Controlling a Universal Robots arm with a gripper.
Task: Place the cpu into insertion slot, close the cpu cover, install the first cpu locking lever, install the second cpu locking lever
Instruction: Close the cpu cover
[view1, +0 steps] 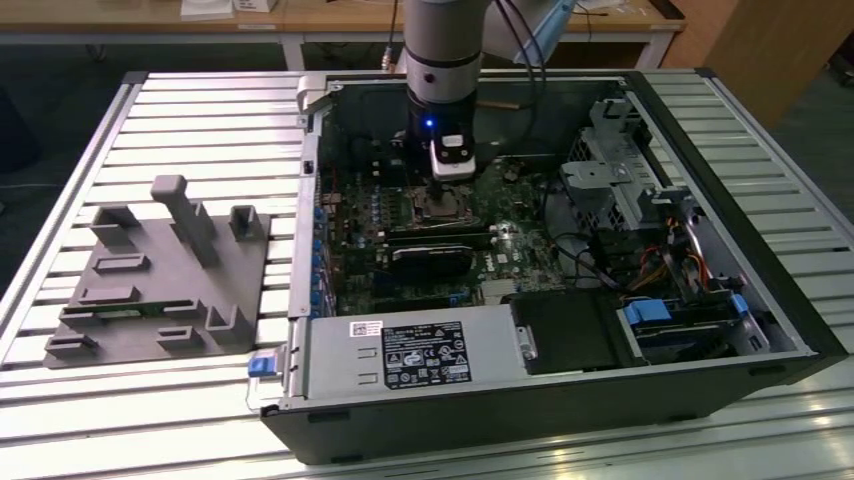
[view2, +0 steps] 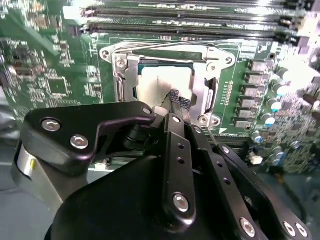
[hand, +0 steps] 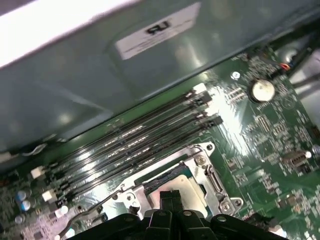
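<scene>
Slatted metal counter (view1: 200, 110) carries an open black steel computer case (view1: 767, 335) toward the exterior view's right edge. Green motherboard (view2: 60, 85) lies inside. Black end effector (view2: 178, 101), fingers pressed together, tips over the insertion slot (view2: 121, 90). Silvery cpu cover (view2: 200, 55) lies flat, framing the seated dull-grey square cpu (view2: 160, 80).

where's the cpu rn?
In the second wrist view the cpu lies in the insertion slot, framed by the cpu cover. It is just beyond the gripper and beside the long memory slots.
</scene>
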